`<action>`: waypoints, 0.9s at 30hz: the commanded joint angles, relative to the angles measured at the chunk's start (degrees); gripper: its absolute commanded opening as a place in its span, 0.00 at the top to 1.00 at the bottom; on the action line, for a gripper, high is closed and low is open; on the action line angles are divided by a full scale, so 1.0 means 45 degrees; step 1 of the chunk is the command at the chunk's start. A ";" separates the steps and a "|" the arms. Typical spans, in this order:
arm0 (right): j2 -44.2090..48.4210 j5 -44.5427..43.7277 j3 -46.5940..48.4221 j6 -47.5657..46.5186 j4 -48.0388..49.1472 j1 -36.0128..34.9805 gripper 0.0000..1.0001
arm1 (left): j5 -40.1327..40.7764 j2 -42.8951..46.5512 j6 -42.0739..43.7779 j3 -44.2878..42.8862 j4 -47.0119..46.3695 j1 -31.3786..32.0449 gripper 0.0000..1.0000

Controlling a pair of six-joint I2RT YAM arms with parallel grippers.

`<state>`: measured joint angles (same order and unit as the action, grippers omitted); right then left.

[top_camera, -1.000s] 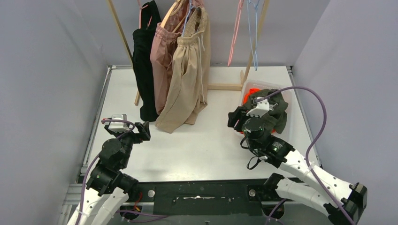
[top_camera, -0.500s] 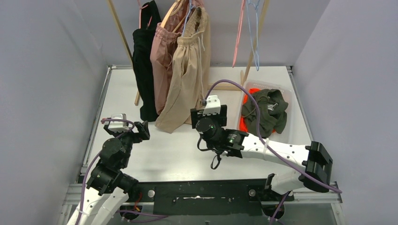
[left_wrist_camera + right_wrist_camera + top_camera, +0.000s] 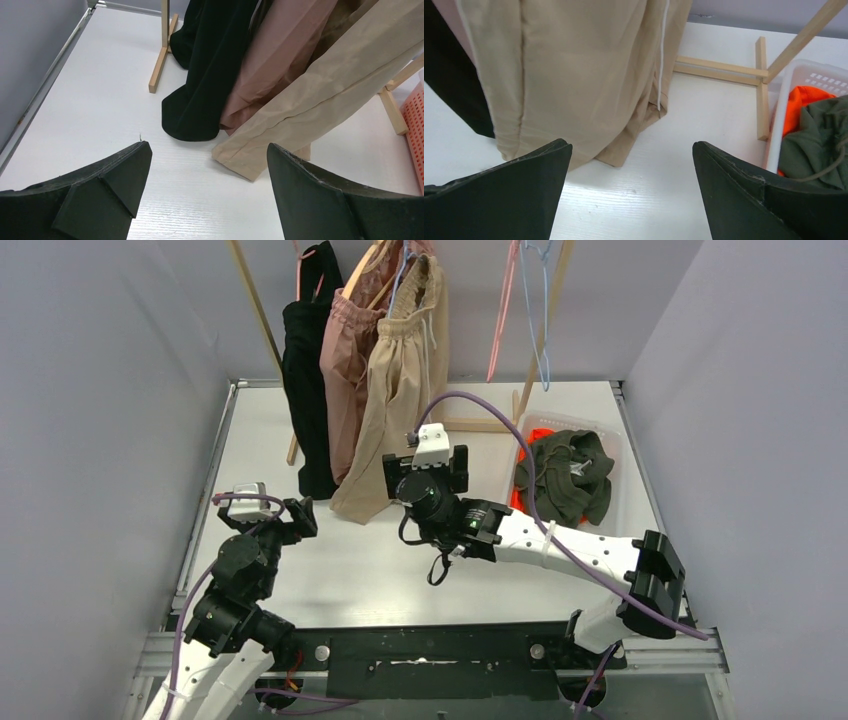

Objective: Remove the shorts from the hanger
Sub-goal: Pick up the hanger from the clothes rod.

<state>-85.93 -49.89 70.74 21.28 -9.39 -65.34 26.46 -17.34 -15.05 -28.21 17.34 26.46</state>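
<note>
Three shorts hang on the wooden rack [image 3: 478, 425]: black shorts [image 3: 305, 390], pink shorts [image 3: 348, 380], beige shorts [image 3: 400, 410]. Orange shorts [image 3: 806, 102] and olive shorts [image 3: 570, 475] lie in the basket [image 3: 811, 70]. The right gripper [image 3: 426, 468] faces the beige hem, fingers apart and empty. The left gripper [image 3: 207, 147] sits well above the tabletop [image 3: 440, 560], fingers apart. Likely step: reaching for the beige pair, which then needs gripping and pulling free.

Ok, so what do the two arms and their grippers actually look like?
The left arm and right arm are white shells with black joints. A purple cable runs along each, and a white camera box sits at each wrist. The left gripper and right gripper have broad, wedge-shaped matte black fingers with scuffed edges.
</note>
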 commanded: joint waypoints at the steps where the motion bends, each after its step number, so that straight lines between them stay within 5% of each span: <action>1: 0.0211 0.0734 0.1136 0.0394 0.0243 0.0277 0.03 | -0.0152 0.0017 -0.0092 -0.0157 -0.0594 -0.0079 0.12; 8: 0.0277 0.2304 0.2128 0.0994 0.0162 0.1063 0.03 | -0.0454 -0.0206 0.0046 -0.0177 -0.0574 -0.0098 0.09; 17: 0.0341 0.3694 0.2546 -0.0642 0.3444 0.1098 0.03 | -0.0374 -0.0188 -0.0054 -0.0138 -0.0571 -0.0098 0.09; 27: -0.1485 0.3565 0.6560 -0.1909 0.2245 0.1237 0.02 | -0.0670 -0.0409 -0.0092 -0.0084 -0.0729 -0.0098 0.09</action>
<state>-90.48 -33.15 94.41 15.62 -0.93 -60.12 24.34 -18.83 -15.03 -28.21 17.30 26.41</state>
